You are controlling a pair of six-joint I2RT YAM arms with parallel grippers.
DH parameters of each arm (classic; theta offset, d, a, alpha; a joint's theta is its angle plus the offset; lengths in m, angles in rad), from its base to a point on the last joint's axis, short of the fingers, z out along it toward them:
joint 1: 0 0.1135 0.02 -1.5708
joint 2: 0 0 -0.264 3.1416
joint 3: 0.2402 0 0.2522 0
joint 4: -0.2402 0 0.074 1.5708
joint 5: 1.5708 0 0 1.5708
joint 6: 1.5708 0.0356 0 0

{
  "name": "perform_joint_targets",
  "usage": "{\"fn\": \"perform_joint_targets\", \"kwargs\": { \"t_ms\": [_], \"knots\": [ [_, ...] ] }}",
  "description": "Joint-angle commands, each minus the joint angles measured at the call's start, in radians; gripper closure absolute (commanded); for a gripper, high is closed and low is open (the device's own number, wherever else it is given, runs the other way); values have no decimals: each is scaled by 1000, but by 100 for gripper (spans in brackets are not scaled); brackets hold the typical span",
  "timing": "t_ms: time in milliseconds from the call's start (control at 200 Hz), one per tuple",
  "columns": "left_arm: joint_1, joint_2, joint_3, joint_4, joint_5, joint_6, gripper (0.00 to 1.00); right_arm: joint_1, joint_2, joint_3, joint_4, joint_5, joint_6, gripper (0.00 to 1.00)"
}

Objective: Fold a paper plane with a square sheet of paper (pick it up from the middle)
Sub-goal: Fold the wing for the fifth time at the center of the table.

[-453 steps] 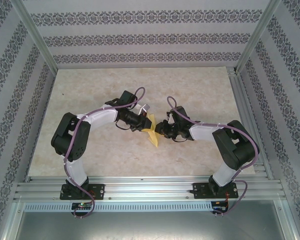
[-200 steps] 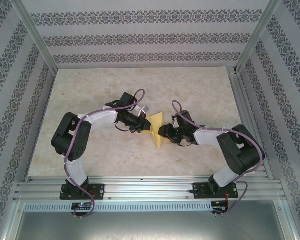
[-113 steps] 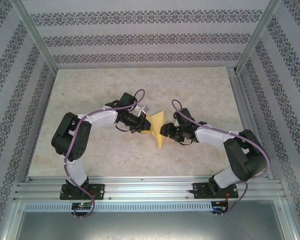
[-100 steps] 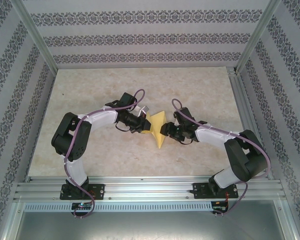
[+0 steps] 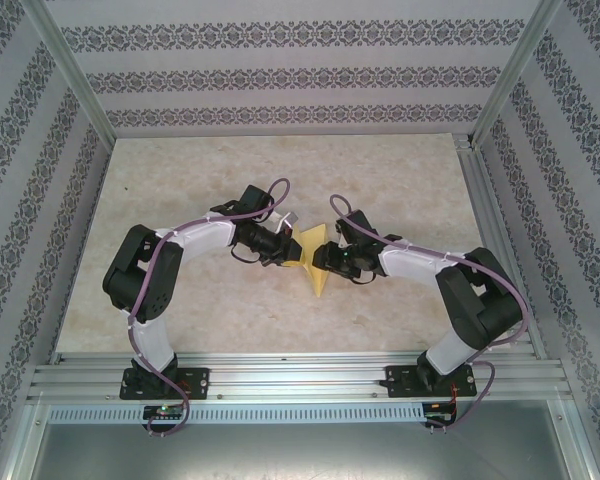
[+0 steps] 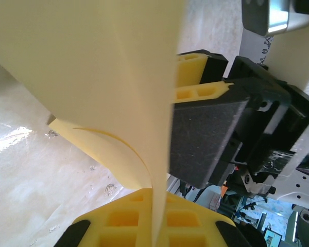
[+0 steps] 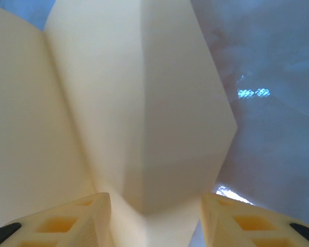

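Right gripper [image 5: 326, 258] shifted up-left in the top view, from just right of the paper plane [image 5: 320, 279] onto its right edge. Right arm [image 5: 475, 290] elbow drew up-left.

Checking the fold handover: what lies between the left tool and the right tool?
The pale-yellow folded paper spans that stretch, pinched by the shut left tool and reaching into the right tool. The top view shows it.
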State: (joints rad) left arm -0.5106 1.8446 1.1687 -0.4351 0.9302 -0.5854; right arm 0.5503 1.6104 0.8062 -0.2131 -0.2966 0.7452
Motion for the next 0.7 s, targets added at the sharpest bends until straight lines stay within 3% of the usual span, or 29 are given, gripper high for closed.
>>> {"fn": "perform_joint_targets", "kwargs": {
  "t_ms": [0,245,519,694],
  "knots": [
    [5,11,16,12,13,6,96,13,23,10,69,-54,5,53],
    [4,16,19,16,16,6,96,11,65,-14,168,-114,54,57],
    [2,16,17,19,16,4,96,10,51,-17,72,-40,21,51],
    [-3,18,17,23,19,1,96,17,67,-8,76,-56,20,51]
  ]
}}
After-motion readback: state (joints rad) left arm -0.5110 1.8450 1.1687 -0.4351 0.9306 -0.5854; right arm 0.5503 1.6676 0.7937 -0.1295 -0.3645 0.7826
